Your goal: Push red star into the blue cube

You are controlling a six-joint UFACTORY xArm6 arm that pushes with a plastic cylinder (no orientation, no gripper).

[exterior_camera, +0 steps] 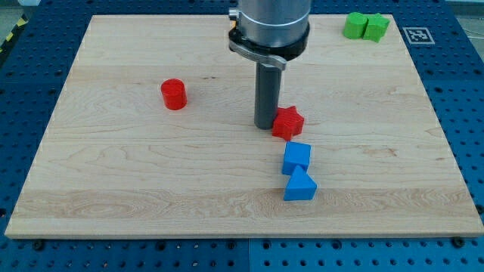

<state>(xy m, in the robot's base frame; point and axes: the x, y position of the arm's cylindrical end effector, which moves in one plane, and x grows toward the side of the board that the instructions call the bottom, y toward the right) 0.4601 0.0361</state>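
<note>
The red star lies near the middle of the wooden board. The blue cube sits just below it toward the view's bottom, with a small gap between them. My tip stands on the board right at the star's left side, touching or nearly touching it. The rod rises straight up to the grey arm housing at the view's top.
A blue triangular block lies just below the blue cube. A red cylinder stands at the left. Two green blocks sit at the top right corner. The board's edge runs along the view's bottom.
</note>
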